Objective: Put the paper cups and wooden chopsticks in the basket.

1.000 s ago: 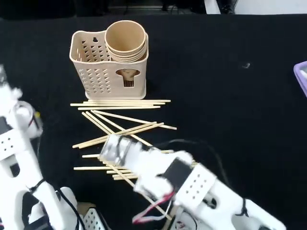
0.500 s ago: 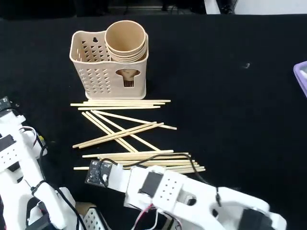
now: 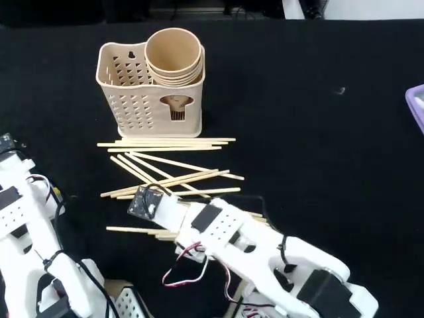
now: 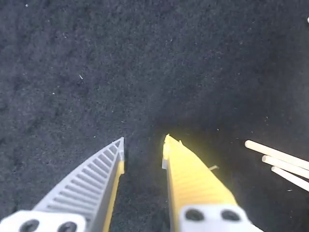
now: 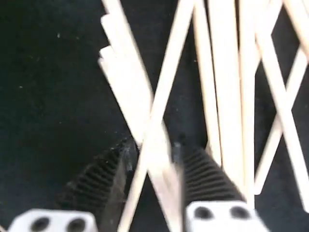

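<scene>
A beige slotted basket point(image 3: 132, 99) stands at the back left, with a stack of paper cups point(image 3: 173, 56) in its right compartment. Wooden chopsticks point(image 3: 169, 177) lie scattered on the black cloth in front of it. My right gripper point(image 3: 144, 200) is low over the near part of that pile. In the right wrist view its fingers point(image 5: 203, 176) sit on either side of a few crossed chopsticks point(image 5: 154, 140), and the right gripper point(image 5: 153, 153) is closing on them. My left gripper point(image 4: 143, 143) hangs open over bare cloth, and chopstick ends point(image 4: 277, 162) lie off to its side.
The left arm point(image 3: 23, 212) stands at the table's left front edge. A purple object point(image 3: 416, 106) pokes in at the right edge. A row of chopsticks point(image 3: 165, 144) lies straight along the basket's front. Black cloth point(image 3: 318, 152) covers the right half.
My right arm swung down to the near chopstick bundle, then pushed back toward the basket, shifting several sticks. The left arm dropped lower at the left edge and now holds still.
</scene>
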Robot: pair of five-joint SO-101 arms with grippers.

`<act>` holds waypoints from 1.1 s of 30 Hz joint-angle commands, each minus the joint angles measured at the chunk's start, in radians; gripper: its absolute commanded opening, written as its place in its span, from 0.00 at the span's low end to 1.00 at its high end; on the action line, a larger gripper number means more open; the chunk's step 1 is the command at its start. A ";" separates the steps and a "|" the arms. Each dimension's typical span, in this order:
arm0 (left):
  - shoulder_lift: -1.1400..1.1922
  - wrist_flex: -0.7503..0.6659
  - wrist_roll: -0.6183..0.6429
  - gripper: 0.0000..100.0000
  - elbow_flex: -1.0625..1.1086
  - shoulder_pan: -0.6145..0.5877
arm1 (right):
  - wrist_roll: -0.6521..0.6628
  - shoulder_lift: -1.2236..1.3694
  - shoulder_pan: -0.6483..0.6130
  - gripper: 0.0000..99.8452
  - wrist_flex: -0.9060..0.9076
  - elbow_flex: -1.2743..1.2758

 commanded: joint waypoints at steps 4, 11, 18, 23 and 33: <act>-0.014 -0.006 -0.005 0.13 -0.007 0.074 | 0.006 0.005 0.020 0.07 0.003 -0.042; -0.014 -0.011 -0.005 0.13 -0.007 0.073 | 0.008 0.005 0.021 0.07 0.147 -0.185; -0.014 -0.012 -0.005 0.13 -0.007 0.070 | 0.006 0.015 0.021 0.07 0.118 -0.259; -0.020 -0.015 -0.005 0.13 0.013 0.070 | -0.003 0.015 -0.002 0.12 0.097 -0.216; -0.023 -0.064 -0.005 0.13 0.035 0.070 | -0.129 0.051 -0.233 0.24 0.029 -0.140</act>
